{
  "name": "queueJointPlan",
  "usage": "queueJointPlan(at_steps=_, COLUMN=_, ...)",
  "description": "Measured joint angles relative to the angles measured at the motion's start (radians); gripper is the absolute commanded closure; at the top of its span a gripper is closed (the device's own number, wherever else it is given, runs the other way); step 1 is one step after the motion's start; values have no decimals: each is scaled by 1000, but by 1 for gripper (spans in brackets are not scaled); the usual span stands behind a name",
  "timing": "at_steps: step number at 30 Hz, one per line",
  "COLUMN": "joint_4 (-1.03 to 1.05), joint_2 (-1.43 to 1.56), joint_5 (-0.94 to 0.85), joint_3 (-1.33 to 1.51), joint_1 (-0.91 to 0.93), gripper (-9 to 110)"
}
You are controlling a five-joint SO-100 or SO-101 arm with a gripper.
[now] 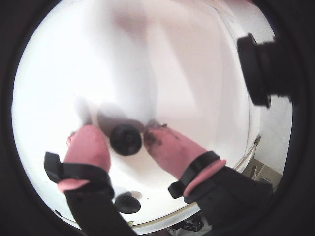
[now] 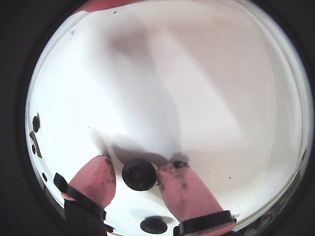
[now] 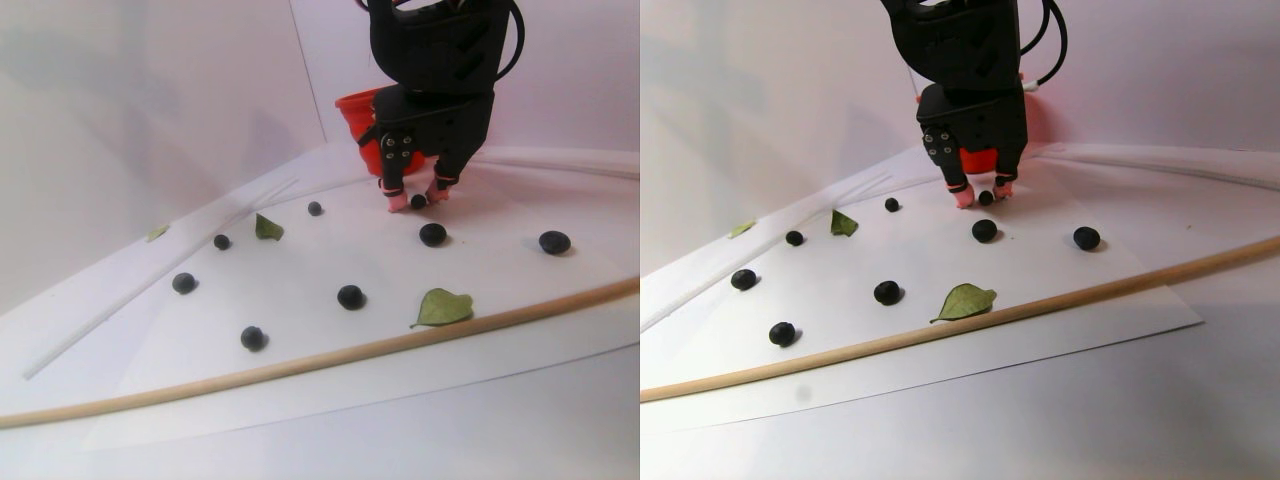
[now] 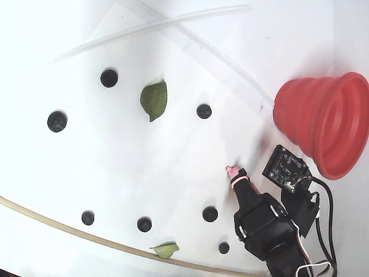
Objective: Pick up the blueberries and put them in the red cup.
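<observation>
While the two pink-tipped fingers of the black gripper stand apart, one small round dark blueberry sits between them, and both wrist views show a sliver of white on each side of it, so nothing is clamped yet. In the stereo pair view the fingertips reach down to the white paper sheet, the berry level with them. Closing is the step in hand, I judge, and it wants a slow squeeze: the berry is round and will likely roll or squirt out if one pad meets it first. Centring it, keeping the pads low against the sheet and stopping at first firm contact should hold it without crushing it. The pads already show dark smears, so they may be slippery.

Farther out, the other loose blueberries lie scattered over the sheet, well apart from each other, among flat green leaves, with a thin wooden rod along the sheet's near edge in the stereo pair view. Beyond the arm stands the red ribbed conical cup, near the gripper in the fixed view, its inside partly visible there. A straight lift and a short carry should do.
</observation>
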Motion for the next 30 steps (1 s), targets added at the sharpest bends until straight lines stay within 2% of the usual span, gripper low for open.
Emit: queueJointPlan(at_steps=30, joint_4=44, joint_2=12, joint_5=0, joint_3=0, joint_1=6, gripper=91)
